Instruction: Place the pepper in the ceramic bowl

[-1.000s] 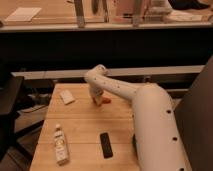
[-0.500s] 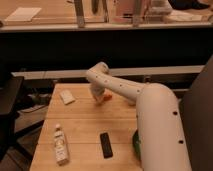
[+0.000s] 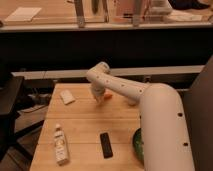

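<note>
landmark: black remote (image 3: 105,145), flat on the table (image 3: 82,120) near its front edge
white packet (image 3: 67,97): beyond the remote and well to its left, flat near the back edge; off the route
bottle (image 3: 60,145): left of the remote and level with it, apart from it; also off the route
gripper (image 3: 98,96): beyond the remote, a touch left of it, down at the tabletop under a bent wrist; how wide it stands, can't tell
pepper (image 3: 106,97): beyond the remote, orange tip showing right at the gripper's right side. Touching or just beside it. Held or only lying there, can't tell. It sits low on the wood, so I read this as the pick stage, not the carry.
ceramic bowl (image 3: 136,145): just right of the remote; only a green strip of rim shows
arm (image 3: 160,115): right of the remote, a thick white link reaching back to the gripper; it hides most of the bowl
not in the way: the remote lies off to the left of the line from pepper to bowl. Drop spot is mostly hidden.
</note>
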Robot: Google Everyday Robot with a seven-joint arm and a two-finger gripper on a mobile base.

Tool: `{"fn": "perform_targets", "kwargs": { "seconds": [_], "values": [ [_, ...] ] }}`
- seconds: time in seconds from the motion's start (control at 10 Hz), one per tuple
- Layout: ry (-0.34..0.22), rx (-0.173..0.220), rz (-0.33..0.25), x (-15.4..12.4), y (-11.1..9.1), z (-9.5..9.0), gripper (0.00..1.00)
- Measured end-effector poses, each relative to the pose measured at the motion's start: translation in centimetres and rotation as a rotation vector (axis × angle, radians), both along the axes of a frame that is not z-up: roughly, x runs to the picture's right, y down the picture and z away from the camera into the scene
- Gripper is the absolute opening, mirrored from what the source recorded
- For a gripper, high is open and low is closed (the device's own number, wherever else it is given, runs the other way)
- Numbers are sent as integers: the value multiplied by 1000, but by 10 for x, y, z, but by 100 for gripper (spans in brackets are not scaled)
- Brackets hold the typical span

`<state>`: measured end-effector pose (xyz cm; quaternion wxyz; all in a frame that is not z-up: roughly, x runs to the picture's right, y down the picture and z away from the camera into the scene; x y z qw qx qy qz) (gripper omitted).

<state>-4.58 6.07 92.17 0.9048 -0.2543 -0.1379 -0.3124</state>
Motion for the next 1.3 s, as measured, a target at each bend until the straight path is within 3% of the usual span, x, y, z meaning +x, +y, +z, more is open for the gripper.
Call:
{"fn": "perform_targets", "kwargs": {
  "seconds": [0.3, 0.5, 0.6, 1.3],
  "values": [
    [1, 4, 11, 3, 0, -9, 18],
    [3, 7, 22, 7, -1, -12, 4],
    [7, 9, 27, 12, -1, -15, 2],
    [10, 12, 60, 20, 6, -33, 2]
  ]
}}
